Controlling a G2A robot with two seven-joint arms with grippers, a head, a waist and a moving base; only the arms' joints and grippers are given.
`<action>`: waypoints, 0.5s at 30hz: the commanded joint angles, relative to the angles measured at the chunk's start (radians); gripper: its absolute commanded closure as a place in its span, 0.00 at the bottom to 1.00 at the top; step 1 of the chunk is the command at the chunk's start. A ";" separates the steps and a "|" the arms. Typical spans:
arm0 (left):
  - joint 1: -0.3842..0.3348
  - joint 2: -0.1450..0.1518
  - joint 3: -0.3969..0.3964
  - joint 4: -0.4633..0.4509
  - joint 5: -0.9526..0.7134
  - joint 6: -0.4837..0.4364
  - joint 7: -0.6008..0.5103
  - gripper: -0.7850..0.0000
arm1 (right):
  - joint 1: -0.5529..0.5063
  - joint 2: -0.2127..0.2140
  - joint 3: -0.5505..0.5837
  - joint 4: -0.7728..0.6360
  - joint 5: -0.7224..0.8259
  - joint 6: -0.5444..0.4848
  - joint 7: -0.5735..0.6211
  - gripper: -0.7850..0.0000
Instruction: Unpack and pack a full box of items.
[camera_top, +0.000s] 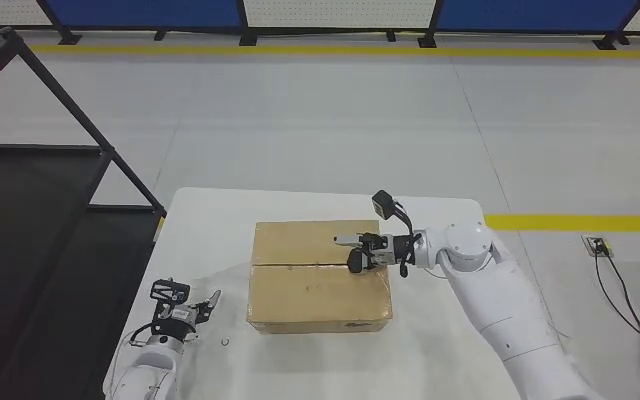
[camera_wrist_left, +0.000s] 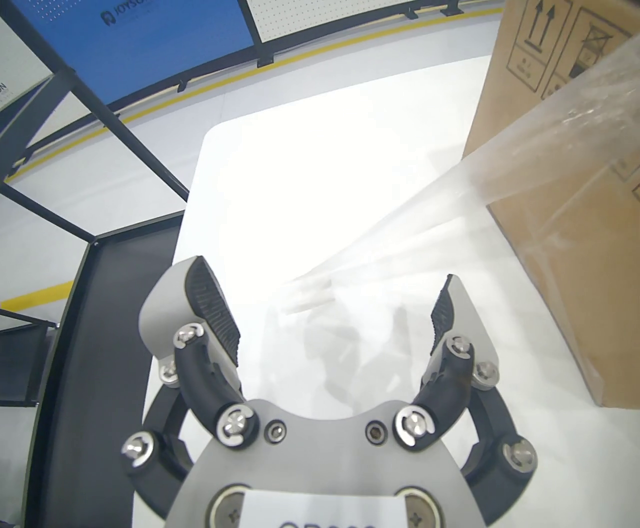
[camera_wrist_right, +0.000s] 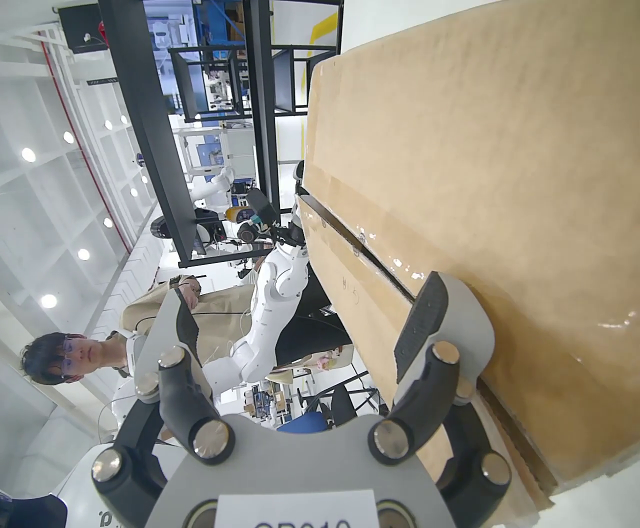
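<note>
A closed brown cardboard box (camera_top: 318, 272) stands mid-table, its two top flaps meeting at a seam (camera_top: 300, 265). My right gripper (camera_top: 352, 248) is open, turned on its side above the seam near the box's right end; one finger (camera_wrist_right: 425, 320) lies against the box top (camera_wrist_right: 475, 175) by the slit, the other is off in the air. A strip of clear tape (camera_wrist_left: 500, 175) stretches from the box (camera_wrist_left: 565, 200) down to the tabletop. My left gripper (camera_top: 183, 305) is open and empty, low over the table's front left corner, left of the box, its fingers (camera_wrist_left: 212, 305) spread wide.
The white table (camera_top: 440, 340) has bare room around the box. A small dark clip-like piece (camera_top: 226, 345) lies near the front left. A black metal rack (camera_top: 60, 180) with a dark shelf stands just left of the table.
</note>
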 joint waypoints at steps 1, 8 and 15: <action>-0.055 -0.006 0.026 0.063 -0.015 0.012 -0.010 0.00 | 0.003 0.000 -0.005 0.002 0.003 -0.002 0.001 0.00; -0.209 -0.029 0.106 0.236 0.006 0.143 -0.005 0.00 | 0.007 -0.001 -0.018 0.008 0.012 -0.013 0.000 0.00; -0.290 -0.052 0.090 0.284 -0.146 0.270 0.003 0.00 | 0.006 0.000 -0.029 0.017 0.015 -0.009 -0.003 0.00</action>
